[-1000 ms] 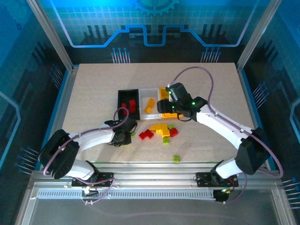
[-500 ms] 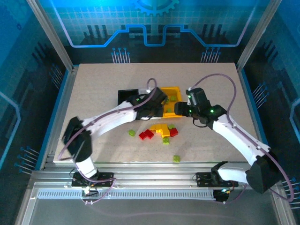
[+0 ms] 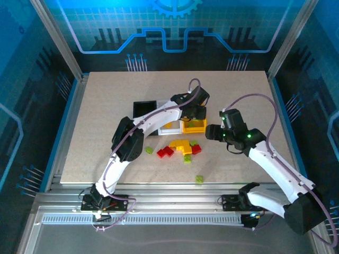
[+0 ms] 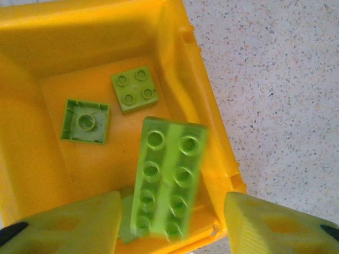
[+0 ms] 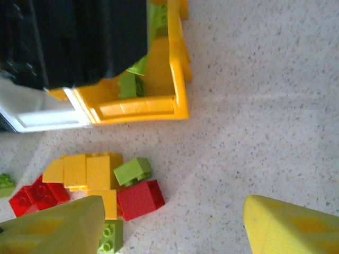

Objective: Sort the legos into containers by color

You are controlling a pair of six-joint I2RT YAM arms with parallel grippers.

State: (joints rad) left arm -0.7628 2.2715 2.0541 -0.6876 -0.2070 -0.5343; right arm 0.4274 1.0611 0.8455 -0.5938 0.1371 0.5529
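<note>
You had the long lime-green brick [image 4: 167, 182] inside the yellow bin [image 4: 26, 148], beside 3 small green bricks [image 4: 134, 90]. The left gripper [image 4: 169, 227] hung above it, fingers spread and empty. The right gripper [image 5: 169, 233], fingers also spread and empty, hung over the table [image 5: 254, 132], near the mixed pile [image 5: 95, 180] just beside that bin.
</note>
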